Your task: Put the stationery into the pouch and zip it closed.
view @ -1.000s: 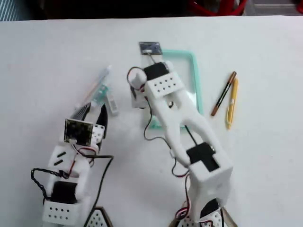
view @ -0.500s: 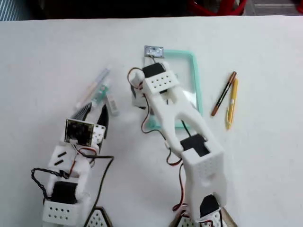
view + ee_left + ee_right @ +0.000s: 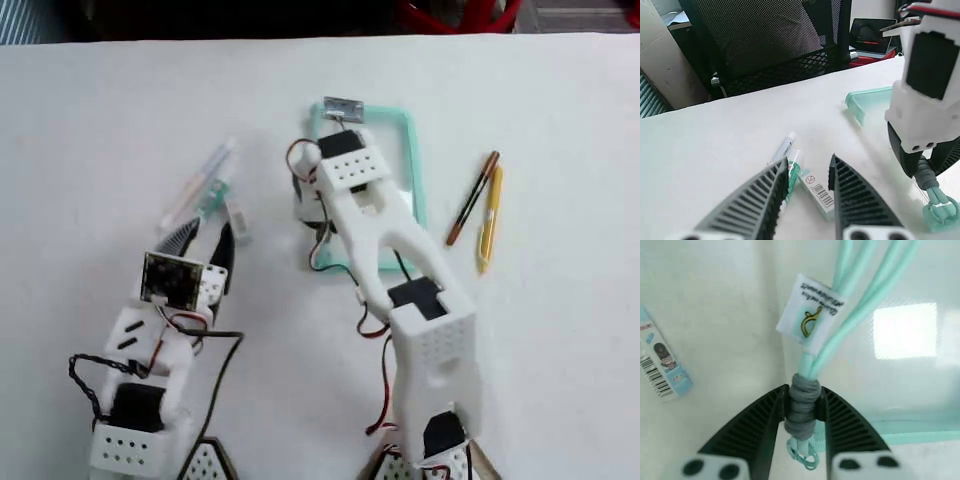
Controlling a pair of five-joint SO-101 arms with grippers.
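While its cord (image 3: 801,400) is grey-wrapped, the clear pouch (image 3: 414,160) is mint-edged.

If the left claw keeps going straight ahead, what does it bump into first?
Most likely the small barcoded box, lying just ahead of the open left gripper, though depth is hard to judge.
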